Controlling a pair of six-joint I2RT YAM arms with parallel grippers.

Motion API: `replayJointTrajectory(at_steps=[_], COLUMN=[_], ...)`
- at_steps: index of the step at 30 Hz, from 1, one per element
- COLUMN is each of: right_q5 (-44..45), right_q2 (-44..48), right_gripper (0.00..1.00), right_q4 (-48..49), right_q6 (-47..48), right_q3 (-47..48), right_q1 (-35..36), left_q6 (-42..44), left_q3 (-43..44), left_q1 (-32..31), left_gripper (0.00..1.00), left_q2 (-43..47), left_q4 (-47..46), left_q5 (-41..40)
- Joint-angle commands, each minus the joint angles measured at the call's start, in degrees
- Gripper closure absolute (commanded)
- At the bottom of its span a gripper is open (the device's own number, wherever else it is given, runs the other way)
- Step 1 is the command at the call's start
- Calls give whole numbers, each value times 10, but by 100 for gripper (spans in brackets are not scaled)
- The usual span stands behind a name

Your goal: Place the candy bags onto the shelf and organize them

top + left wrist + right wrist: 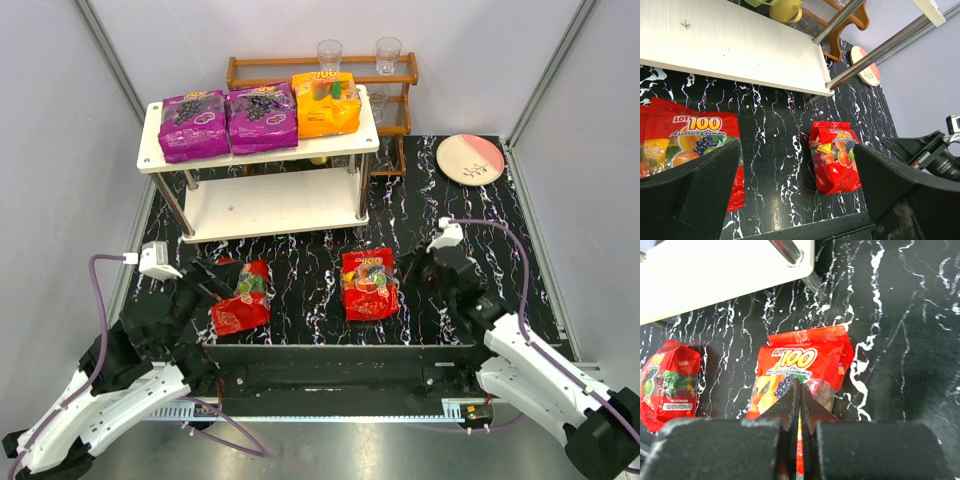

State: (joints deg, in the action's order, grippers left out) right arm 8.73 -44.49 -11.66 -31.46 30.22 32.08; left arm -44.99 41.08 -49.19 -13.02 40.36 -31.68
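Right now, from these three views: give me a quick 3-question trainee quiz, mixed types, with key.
1. True or false: the orange bag lies on the lower board of the shelf.
2. The two bags lying on the table are which colour? A purple, B red, C orange.
3. Fill in: the jaws of the left end effector stand ____.

Key: 1 false, it is on the top board beside two purple ones. 2 B. 3 open.
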Motion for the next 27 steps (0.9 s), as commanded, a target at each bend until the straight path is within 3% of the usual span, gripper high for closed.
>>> replayJointTrajectory(at_steps=[1, 15, 19, 27], right_q5=[2, 11, 2, -52], right_q2=[34, -150, -202, -513], right_gripper=[100, 100, 100, 100], right_q4=[242, 425, 504, 773], right_q6=[-8, -4, -42, -143], right_q3=[-121, -97, -129, -200], right_q1=[26, 61, 65, 77], left_q6=[6, 4, 3, 1], left_q3=[-7, -7, -9, -14], left_q1=[1, 1, 1, 1], left_gripper=[1, 1, 1, 1], left_q2=[-13, -24, -20, -25], left_q4=[-34, -41, -39, -38], left_q5=[16, 19, 18, 16])
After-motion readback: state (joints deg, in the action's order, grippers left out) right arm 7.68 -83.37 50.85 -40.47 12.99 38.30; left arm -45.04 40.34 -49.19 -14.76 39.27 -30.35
